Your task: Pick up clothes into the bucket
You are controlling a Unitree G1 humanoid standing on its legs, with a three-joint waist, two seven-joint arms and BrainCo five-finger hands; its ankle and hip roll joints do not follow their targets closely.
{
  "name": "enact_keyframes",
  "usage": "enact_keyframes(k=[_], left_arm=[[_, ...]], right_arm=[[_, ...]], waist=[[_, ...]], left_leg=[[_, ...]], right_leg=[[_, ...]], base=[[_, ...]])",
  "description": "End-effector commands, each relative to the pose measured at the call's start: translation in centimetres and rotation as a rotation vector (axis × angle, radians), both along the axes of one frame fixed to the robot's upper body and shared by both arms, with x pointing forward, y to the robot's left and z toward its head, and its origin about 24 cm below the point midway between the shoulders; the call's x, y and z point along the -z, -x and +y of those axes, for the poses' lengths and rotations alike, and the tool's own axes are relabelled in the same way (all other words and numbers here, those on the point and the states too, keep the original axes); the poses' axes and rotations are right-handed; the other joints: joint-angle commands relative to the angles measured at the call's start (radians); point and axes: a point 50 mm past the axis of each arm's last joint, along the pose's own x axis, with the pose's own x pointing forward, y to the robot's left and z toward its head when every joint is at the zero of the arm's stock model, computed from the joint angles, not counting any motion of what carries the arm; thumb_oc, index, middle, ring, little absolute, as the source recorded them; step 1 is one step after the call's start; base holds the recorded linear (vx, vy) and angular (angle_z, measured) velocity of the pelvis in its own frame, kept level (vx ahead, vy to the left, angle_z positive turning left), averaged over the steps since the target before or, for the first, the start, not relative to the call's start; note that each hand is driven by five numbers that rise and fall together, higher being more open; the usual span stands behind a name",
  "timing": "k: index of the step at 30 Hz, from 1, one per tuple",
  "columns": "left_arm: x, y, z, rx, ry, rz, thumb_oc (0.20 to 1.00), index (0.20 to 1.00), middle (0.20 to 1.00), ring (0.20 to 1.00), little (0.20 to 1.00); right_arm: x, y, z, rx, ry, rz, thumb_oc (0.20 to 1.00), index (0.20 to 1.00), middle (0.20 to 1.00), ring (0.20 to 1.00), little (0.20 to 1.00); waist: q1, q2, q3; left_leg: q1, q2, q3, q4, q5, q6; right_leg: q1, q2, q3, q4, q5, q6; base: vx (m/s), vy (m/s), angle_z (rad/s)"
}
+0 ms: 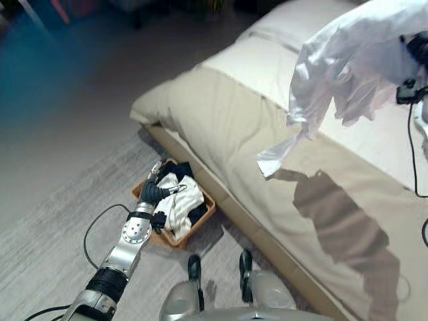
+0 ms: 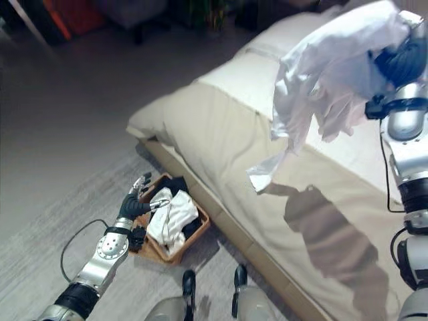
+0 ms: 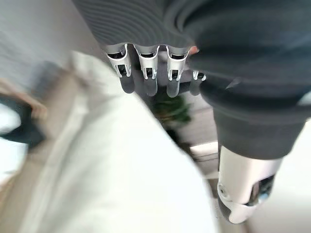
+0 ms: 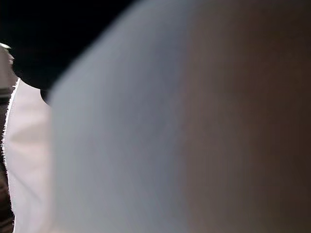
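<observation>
Low on the left, the left hand (image 2: 137,200) hovers with relaxed, spread fingers over the near rim of the basket (image 2: 158,252), holding nothing. That basket sits on the floor against the bed (image 1: 227,127), already carrying white and dark clothes (image 2: 172,214). Up at the right, the white garment (image 2: 328,73) hangs above the bed from the right hand (image 2: 401,57) (its fingers are buried in cloth, so I cannot tell the grasp). Risk: the trailing tail could drape over the basket's rim or fall short onto the bed.

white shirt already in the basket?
No: the white shirt hangs in the air above the bed, held up at the right hand, while the basket sits on the floor.
</observation>
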Motion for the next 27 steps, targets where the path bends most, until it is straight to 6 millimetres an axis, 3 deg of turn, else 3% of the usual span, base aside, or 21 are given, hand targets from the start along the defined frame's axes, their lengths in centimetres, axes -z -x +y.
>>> enact_keyframes(k=[1, 6, 9, 10, 14, 17, 21, 27], left_arm=[[-3.9, -1.0, -0.1, 0.102, 0.031, -0.128, 1.000, 1.000, 1.000, 1.000, 1.000], [-9.8, -1.9, -3.4, 0.350, 0.075, -0.277, 1.000, 1.000, 1.000, 1.000, 1.000], [-11.2, -2.2, -4.9, 0.450, 0.087, -0.298, 1.000, 1.000, 1.000, 1.000, 1.000], [-12.6, -2.2, -6.4, 0.537, 0.089, -0.326, 1.000, 1.000, 1.000, 1.000, 1.000], [-13.5, -2.7, -9.2, 0.662, 0.109, -0.310, 1.000, 1.000, 1.000, 1.000, 1.000], [-14.5, -3.3, -10.8, 0.706, 0.014, -0.346, 1.000, 1.000, 1.000, 1.000, 1.000], [-14.5, -3.7, -11.8, 0.722, 0.013, -0.340, 1.000, 1.000, 1.000, 1.000, 1.000], [-14.9, -4.0, -14.2, 0.786, -0.052, -0.350, 1.000, 1.000, 1.000, 1.000, 1.000]], right_arm=[[-1.3, 0.3, 2.1, -0.145, -0.020, -0.065, 0.200, 0.200, 0.200, 0.200, 0.200], [-0.2, 0.6, 3.9, -0.284, -0.063, -0.034, 0.200, 0.200, 0.200, 0.200, 0.200], [-0.1, 0.7, 4.8, -0.353, -0.074, -0.023, 0.200, 0.200, 0.200, 0.200, 0.200], [0.0, 0.9, 5.6, -0.414, -0.078, -0.014, 0.200, 0.200, 0.200, 0.200, 0.200], [0.1, 1.2, 7.2, -0.505, -0.076, -0.003, 0.200, 0.200, 0.200, 0.200, 0.200], [0.3, 1.7, 8.6, -0.587, -0.069, 0.003, 0.200, 0.200, 0.200, 0.200, 0.200], [0.5, 1.8, 9.6, -0.634, -0.066, 0.014, 0.200, 0.200, 0.200, 0.200, 0.200], [0.9, 2.6, 12.7, -0.772, 0.003, 0.032, 0.200, 0.200, 0.200, 0.200, 0.200]], waist=[[0.019, -0.067, -0.140], [0.019, -0.069, -0.189], [0.019, -0.073, -0.199], [0.017, -0.073, -0.208], [0.012, -0.073, -0.220], [0.007, -0.071, -0.225], [0.005, -0.073, -0.227], [0.002, -0.067, -0.229]], left_leg=[[0.029, -0.010, 0.010, 0.045, -0.106, -0.010], [0.065, -0.008, 0.012, 0.019, -0.103, -0.009], [0.070, -0.007, 0.009, 0.013, -0.101, -0.009], [0.073, -0.005, 0.008, 0.008, -0.096, -0.010], [0.084, -0.002, 0.004, -0.003, -0.089, -0.009], [0.090, -0.003, -0.002, -0.005, -0.087, -0.009], [0.086, -0.008, -0.006, -0.005, -0.078, -0.007], [0.093, -0.013, -0.013, -0.003, -0.081, -0.003]], right_leg=[[0.039, -0.059, -0.033, -0.049, 0.049, 0.080], [0.075, -0.056, -0.034, -0.071, 0.051, 0.081], [0.081, -0.052, -0.031, -0.080, 0.055, 0.080], [0.085, -0.047, -0.029, -0.089, 0.057, 0.077], [0.100, -0.044, -0.031, -0.100, 0.060, 0.077], [0.111, -0.046, -0.034, -0.097, 0.057, 0.077], [0.111, -0.050, -0.039, -0.096, 0.063, 0.077], [0.122, -0.060, -0.049, -0.087, 0.056, 0.082]], base=[[0.05, 0.022, -0.12], [0.03, 0.012, -0.04], [0.00, 0.000, 0.01], [0.00, 0.000, 0.00], [0.00, 0.000, 0.00], [0.01, 0.008, -0.07], [-0.01, 0.004, 0.01], [0.00, 0.015, 0.04]])
